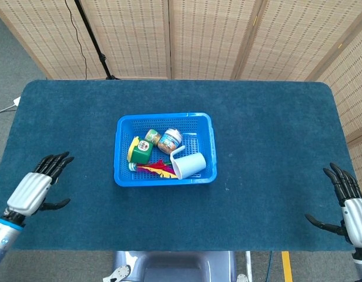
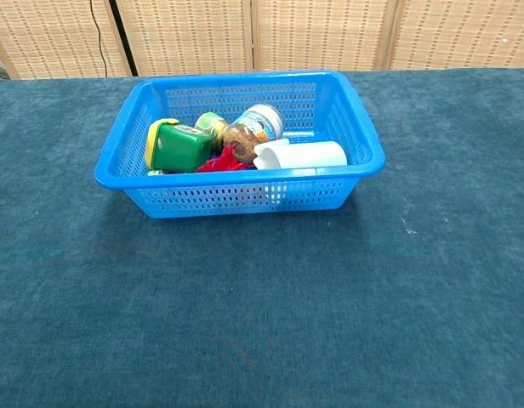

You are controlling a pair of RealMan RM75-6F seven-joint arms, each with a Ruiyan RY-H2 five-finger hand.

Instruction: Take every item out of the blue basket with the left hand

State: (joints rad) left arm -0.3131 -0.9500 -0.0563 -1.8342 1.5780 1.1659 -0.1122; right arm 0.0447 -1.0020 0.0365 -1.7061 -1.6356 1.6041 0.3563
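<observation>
Blue-carpeted table (image 1: 269,135); woven bamboo screens (image 1: 210,35) behind; black stand (image 1: 93,38) with cable

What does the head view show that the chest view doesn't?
Only the head view shows the left hand and right hand, both empty with fingers spread, plus the whole table out to its edges. Only the chest view shows the basket's near wall from the side. Both show the basket holding a white cup, a green container, two jars and a red item.
</observation>
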